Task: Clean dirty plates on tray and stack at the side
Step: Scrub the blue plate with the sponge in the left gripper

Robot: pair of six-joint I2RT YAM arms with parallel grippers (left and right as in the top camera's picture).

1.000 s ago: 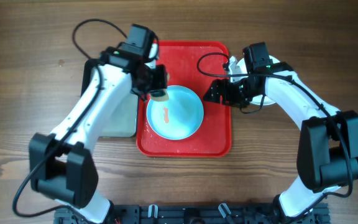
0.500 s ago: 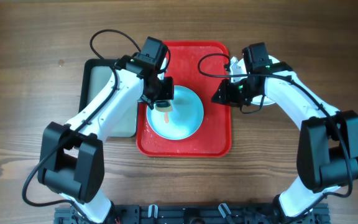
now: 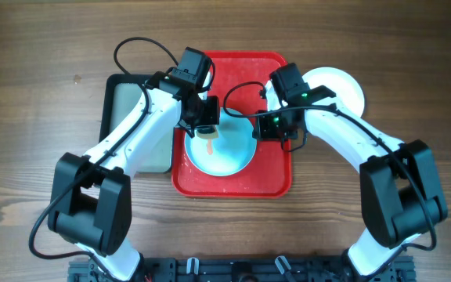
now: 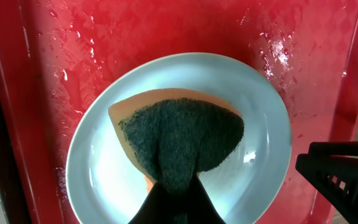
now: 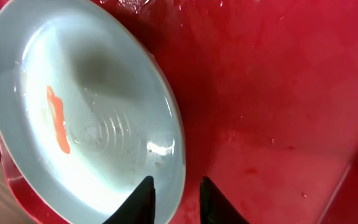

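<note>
A light blue plate [image 3: 229, 153] lies on the red tray [image 3: 272, 176]; a reddish smear [image 5: 58, 121] runs across its middle. My left gripper [image 3: 204, 128] is shut on a green-faced sponge [image 4: 179, 140] that rests on the plate's far-left part. At the plate's right rim, my right gripper [image 5: 175, 180] is narrowly open. One finger is over the plate and the other over the tray, and neither touches the rim. A white plate [image 3: 343, 86] sits on the table to the right of the tray, partly behind the right arm.
A dark grey tray [image 3: 124, 117] lies on the table against the red tray's left side, partly under the left arm. Water drops glisten on the red tray's surface [image 4: 272, 50]. A black cable [image 3: 241, 110] loops over the tray's far part.
The left arm brought the sponge onto the blue plate, then held still. The right arm shifted slightly left to the blue plate's right rim, its jaws narrowing.
</note>
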